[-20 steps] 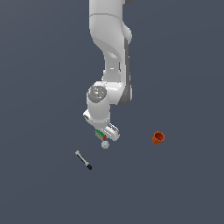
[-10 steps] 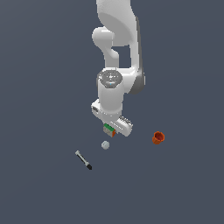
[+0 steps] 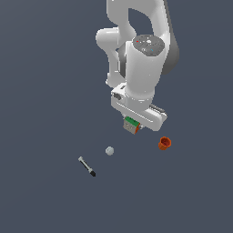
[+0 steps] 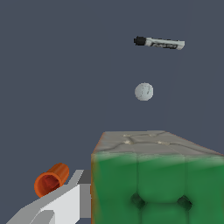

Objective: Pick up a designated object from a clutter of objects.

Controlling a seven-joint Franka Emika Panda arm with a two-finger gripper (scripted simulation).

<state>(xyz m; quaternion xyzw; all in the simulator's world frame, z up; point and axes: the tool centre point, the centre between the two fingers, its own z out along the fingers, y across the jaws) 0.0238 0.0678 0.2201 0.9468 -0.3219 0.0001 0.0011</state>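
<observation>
From half a second before, I saw the end effector (image 3: 132, 125) had risen, pinching the puzzle cube (image 3: 132, 124) clear of the counter (image 3: 45, 91), so I judged the pick essentially done, with the grey ball (image 3: 109, 150) at its seven o'clock, the orange cup (image 3: 164, 143) at four, the marker (image 3: 86, 166) farther off, and open room all round.

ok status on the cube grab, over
Pincer shut on the cube, lifted off the floor. Ball, orange cup and marker lie below, apart from it. Nothing in the way.
</observation>
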